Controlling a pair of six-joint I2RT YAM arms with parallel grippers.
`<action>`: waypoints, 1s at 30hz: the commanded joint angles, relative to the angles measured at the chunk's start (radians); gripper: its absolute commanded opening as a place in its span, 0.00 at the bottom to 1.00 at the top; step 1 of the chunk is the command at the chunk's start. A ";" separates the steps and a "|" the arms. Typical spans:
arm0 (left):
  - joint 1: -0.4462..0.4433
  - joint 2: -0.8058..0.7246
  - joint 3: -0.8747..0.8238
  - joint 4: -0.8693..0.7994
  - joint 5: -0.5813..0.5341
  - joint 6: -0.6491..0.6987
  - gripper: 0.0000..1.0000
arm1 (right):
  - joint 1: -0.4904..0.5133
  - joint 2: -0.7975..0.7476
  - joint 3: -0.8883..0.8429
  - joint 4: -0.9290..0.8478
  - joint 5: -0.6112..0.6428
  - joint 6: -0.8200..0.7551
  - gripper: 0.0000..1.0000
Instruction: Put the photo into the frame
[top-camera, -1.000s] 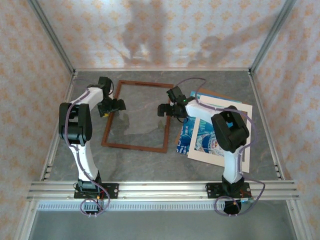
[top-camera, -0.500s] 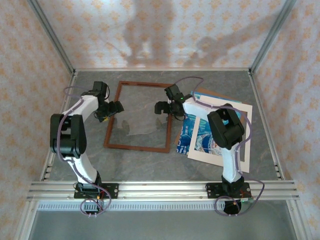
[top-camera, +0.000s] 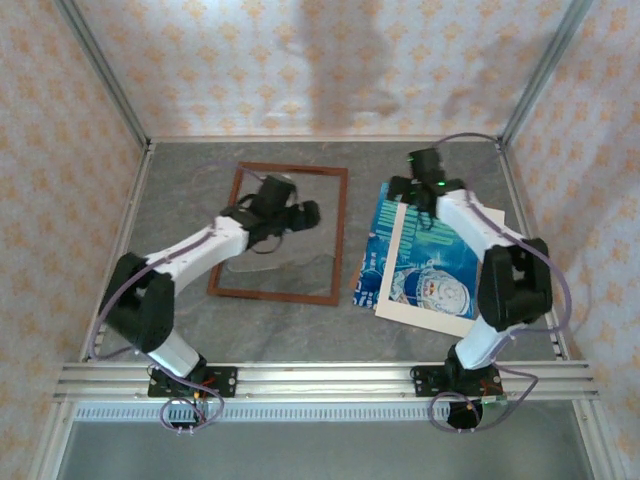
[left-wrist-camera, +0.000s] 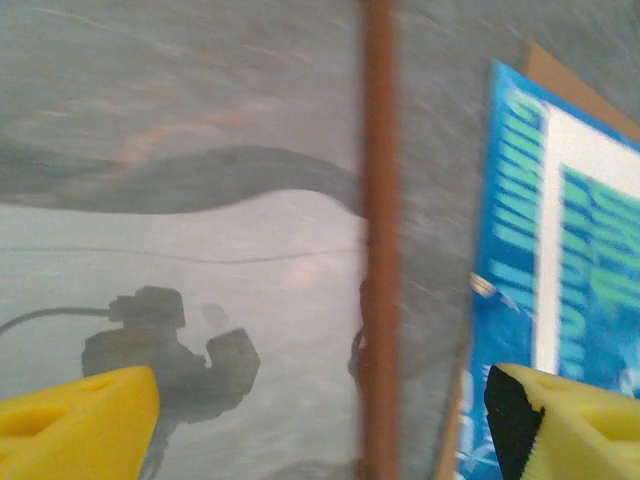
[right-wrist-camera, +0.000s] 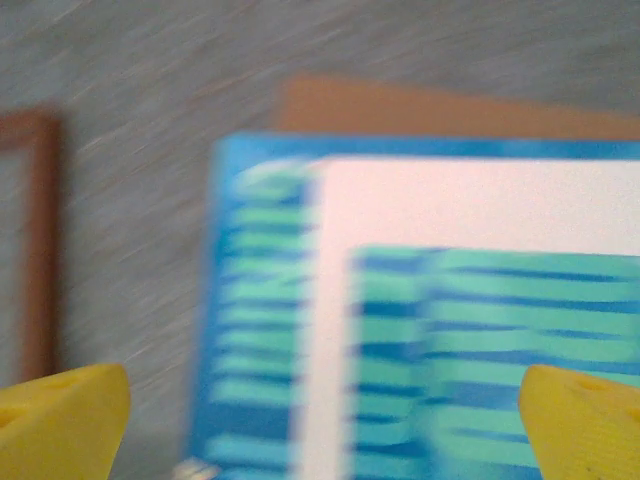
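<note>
1. From above, the frame lies flat on the grey table, left of centre, with a clear sheet lying inside it.
   - The photo lies just to the right of the frame, outside it. A cream mat sits on top, and the white cartoon figure shows through its window.
   - The left gripper reaches across the inside of the frame, near its right rail.
   - The right gripper hovers over the far edge of the photo.
   - From this height I cannot tell how either gripper's jaws stand.

2. At the left wrist, the picture is blurred.
   - The left gripper has its two yellow fingertips set wide apart at the bottom corners, with nothing held between them.
   - One reddish-brown rail of the frame runs straight up the middle.
   - To the left of the rail, the clear sheet mirrors the gripper's dark outline.
   - To the right lies the photo, with the mat over it and a brown board showing at its far corner.

3. At the right wrist, the picture is also blurred.
   - The right gripper has its yellow fingertips spread wide, gripping nothing.
   - Below it lies the photo, its teal lettering smeared. The mat rests on it, and the brown board shows beyond.
   - A piece of the frame stands at the left edge, apart from the photo.
</note>
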 joint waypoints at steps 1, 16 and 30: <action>-0.165 0.148 0.150 0.051 -0.082 0.054 0.85 | -0.124 -0.026 -0.030 -0.056 0.156 -0.007 0.99; -0.394 0.660 0.639 -0.144 -0.041 0.267 0.83 | -0.474 0.133 0.044 -0.222 0.033 0.043 0.98; -0.336 0.664 0.576 -0.118 -0.076 0.282 0.82 | -0.474 0.081 -0.213 -0.145 -0.247 0.137 0.90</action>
